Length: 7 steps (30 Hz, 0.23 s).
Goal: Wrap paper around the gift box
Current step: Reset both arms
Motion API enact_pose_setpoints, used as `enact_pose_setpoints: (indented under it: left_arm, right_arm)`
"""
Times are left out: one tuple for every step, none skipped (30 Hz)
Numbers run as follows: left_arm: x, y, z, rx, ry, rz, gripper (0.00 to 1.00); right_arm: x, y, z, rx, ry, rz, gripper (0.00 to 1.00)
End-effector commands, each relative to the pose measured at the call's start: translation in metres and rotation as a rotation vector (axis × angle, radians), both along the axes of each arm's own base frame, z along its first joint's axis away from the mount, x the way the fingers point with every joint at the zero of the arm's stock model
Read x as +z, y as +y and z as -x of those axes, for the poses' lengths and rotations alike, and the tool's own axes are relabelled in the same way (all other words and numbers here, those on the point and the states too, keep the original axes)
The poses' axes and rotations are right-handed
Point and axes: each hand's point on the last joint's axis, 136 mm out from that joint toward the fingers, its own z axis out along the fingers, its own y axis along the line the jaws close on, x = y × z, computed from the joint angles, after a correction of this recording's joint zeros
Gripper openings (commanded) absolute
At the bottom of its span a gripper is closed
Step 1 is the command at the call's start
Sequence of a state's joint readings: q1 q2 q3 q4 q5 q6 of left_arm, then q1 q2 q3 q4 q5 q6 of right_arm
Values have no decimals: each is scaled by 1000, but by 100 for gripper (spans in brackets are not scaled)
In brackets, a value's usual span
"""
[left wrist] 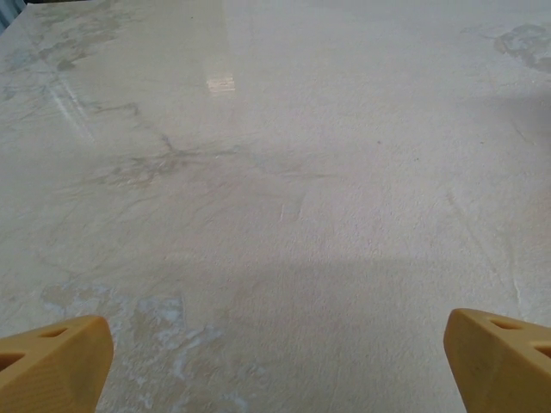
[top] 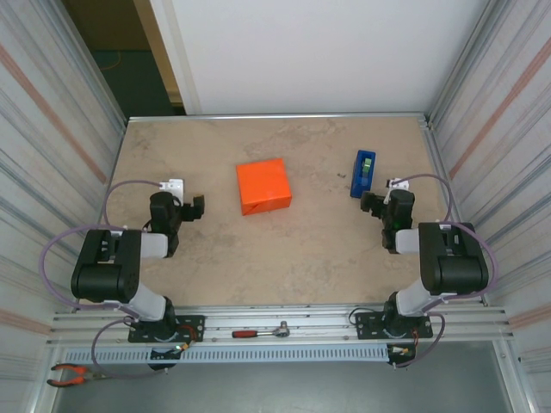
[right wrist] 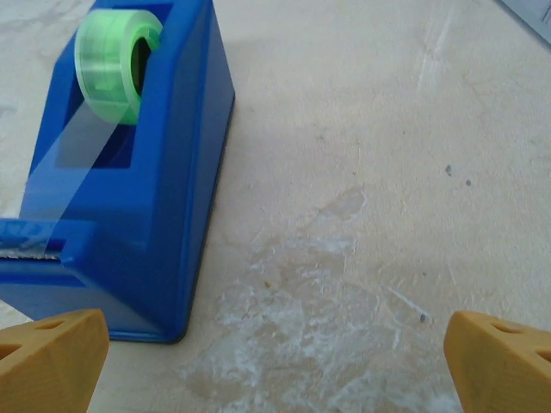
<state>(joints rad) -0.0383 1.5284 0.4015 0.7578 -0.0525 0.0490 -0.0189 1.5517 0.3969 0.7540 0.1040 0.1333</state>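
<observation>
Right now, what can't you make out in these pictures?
- Gift box: top view, the orange paper covers it completely; no pink shows.
- Seams and any tape on the paper: top view, too small.
- Tape dispenser: right wrist view, its cutter end runs off the left edge.
- Tool on the near rail: top view, too small to identify.

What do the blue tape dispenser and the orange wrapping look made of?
Tape dispenser: likely moulded plastic, smooth blue with soft sheen, rounded edges. Orange wrapping: seemingly matte paper, flat colour without glare, crisp folded edges.
</observation>
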Motion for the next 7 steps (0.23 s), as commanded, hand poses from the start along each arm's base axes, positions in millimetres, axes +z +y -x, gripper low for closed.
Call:
enact_pose_setpoints:
  left_arm:
    - [16, 0, -9, -15, -52, 4, 99]
    - [15, 0, -9, -13, -46, 3, 99]
    - [16, 0, -9, -13, -52, 4, 99]
    - [15, 0, -8, -14, -47, 4, 99]
    - [16, 0, -8, -14, -52, 3, 99]
    - [16, 0, -8, -13, -52, 3, 99]
    - [17, 0, -8, -13, -55, 3, 99]
  right_arm:
    - [14, 5, -13, 60, -40, 14, 98]
    - [15, 5, -14, 60, -43, 12, 98]
    - [15, 4, -14, 60, -47, 14, 98]
    - [16, 4, -12, 60, -46, 9, 98]
    - [17, 4, -11, 64, -56, 4, 98]
    - [18, 4, -11, 62, -59, 6, 98]
    - [18, 4, -9, 62, -61, 6, 98]
